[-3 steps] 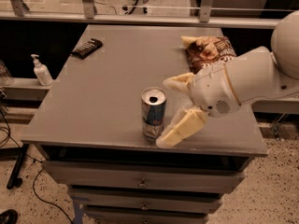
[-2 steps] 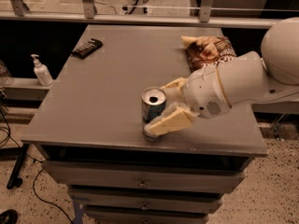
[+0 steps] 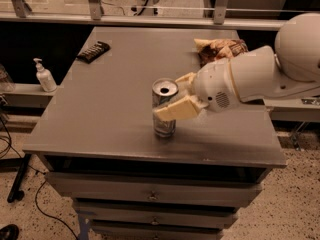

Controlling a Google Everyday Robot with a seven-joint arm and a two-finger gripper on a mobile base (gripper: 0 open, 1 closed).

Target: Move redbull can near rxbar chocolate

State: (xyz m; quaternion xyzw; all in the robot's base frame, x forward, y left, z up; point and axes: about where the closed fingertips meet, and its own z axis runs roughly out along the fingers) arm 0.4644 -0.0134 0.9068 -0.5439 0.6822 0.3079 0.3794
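Observation:
The redbull can (image 3: 164,88) stands upright on the grey table (image 3: 110,109), near the front edge at the middle. My gripper (image 3: 168,97) reaches in from the right on a white arm (image 3: 250,76). Its cream fingers (image 3: 176,109) sit on either side of the can, one across the front and one behind the top, closed against it. The can rests on the table. The rxbar chocolate (image 3: 93,51), a small dark flat bar, lies at the far left corner of the table, well away from the can.
A brown-and-cream chip bag (image 3: 220,49) lies at the far right of the table, just behind my arm. A white pump bottle (image 3: 45,76) stands on a ledge to the left of the table. Drawers run below the front edge.
My gripper has moved left onto the can, and the fingers have drawn together from a wide spread to either side of it. The can has moved a little.

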